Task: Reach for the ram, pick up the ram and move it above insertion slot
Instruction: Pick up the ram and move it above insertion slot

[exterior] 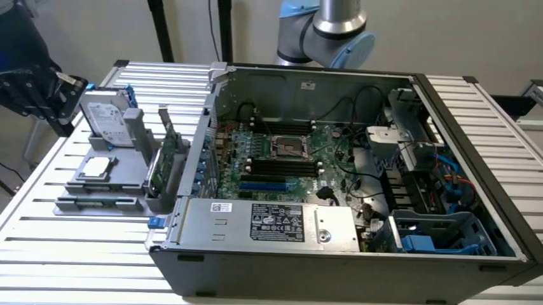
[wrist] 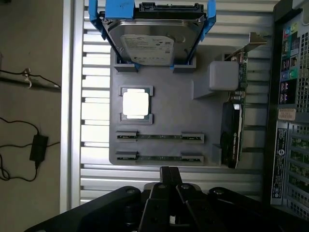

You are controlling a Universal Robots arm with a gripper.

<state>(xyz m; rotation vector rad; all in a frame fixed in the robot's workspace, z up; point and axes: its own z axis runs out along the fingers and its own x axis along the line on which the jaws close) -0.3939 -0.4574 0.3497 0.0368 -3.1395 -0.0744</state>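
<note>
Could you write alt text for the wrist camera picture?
The robot's shut gripper hovers by a grey parts tray, nearest one of two thin ram sticks slotted in it. The tray also holds a processor chip, a hard drive in a blue frame and an upright expansion card, beside a computer case.

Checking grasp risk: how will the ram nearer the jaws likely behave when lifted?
The ram looks thin and board-like, so probably stiff and light. It stands on edge in the grey holder, so a skewed pull might bind it.
</note>
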